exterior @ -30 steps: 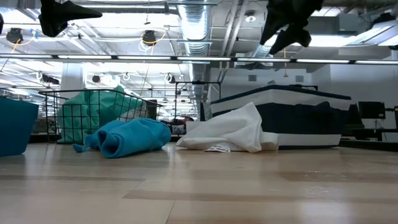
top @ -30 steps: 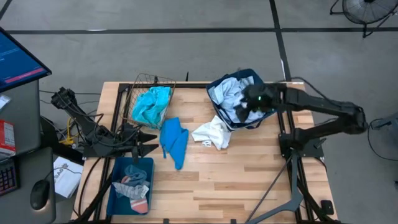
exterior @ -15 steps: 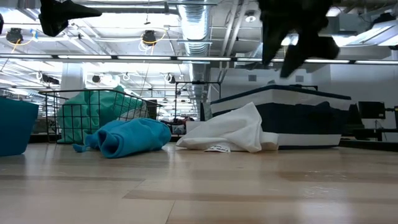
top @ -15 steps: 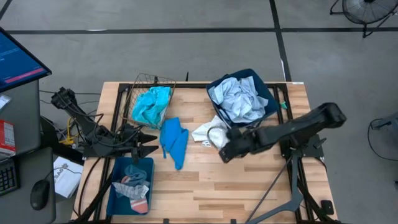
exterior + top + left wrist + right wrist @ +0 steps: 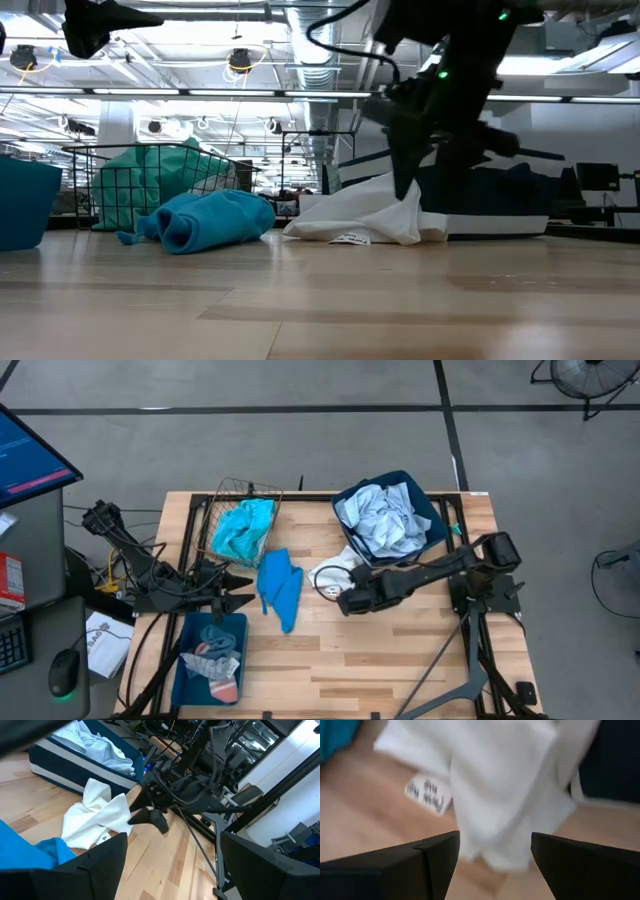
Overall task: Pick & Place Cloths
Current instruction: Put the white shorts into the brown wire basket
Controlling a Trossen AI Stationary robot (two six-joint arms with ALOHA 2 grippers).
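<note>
A white cloth (image 5: 330,572) lies crumpled on the table against the navy bin (image 5: 432,520); it also shows in the low view (image 5: 370,215) and fills the right wrist view (image 5: 505,780). My right gripper (image 5: 342,602) hangs low over its near edge, open, fingers pointing down (image 5: 410,188), one on each side of the cloth (image 5: 495,855). A bright blue cloth (image 5: 279,586) lies flat left of it. A turquoise cloth (image 5: 243,528) sits in the wire basket. Pale blue-grey cloth (image 5: 383,520) fills the bin. My left gripper (image 5: 238,588) waits open at the table's left side.
The wire basket (image 5: 232,490) stands at the far left. A teal tray (image 5: 188,665) with small socks sits at the near-left corner. The navy bin stands at the far right. Bare wood (image 5: 400,660) spans the near half of the table.
My right gripper has swung from above the navy bin toward the table's near and left side and has come down to the white cloth. The cloths have not moved.
</note>
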